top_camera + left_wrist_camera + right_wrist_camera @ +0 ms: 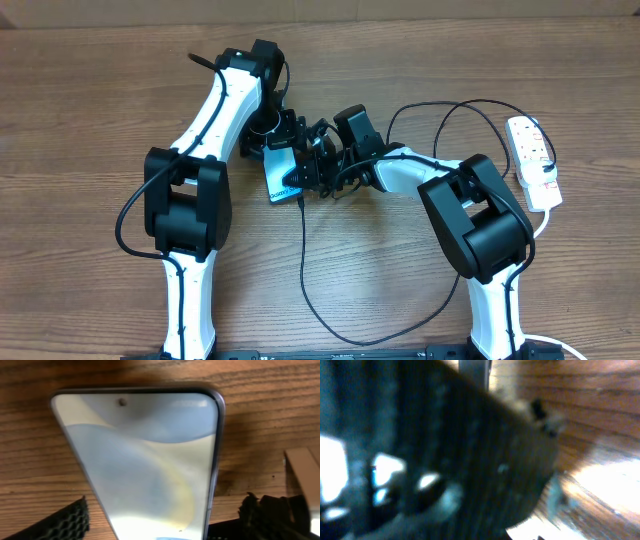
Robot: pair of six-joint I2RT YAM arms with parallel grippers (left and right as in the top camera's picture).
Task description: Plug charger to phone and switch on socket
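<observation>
The phone lies tilted at the table's middle with its light-blue screen lit, and it fills the left wrist view. My left gripper sits over it. In the left wrist view its fingers straddle the phone's near end, open, with wood showing beside the left finger. My right gripper is close against the phone's right side. The right wrist view is a dark blur. The charger runs from the phone's lower right corner down the table; its plug tip is hidden. The socket lies far right.
The black cable loops along the front edge, behind the right arm, and arcs at the back toward the power strip. The strip's thick white cord trails forward at the right. Both arms crowd the middle.
</observation>
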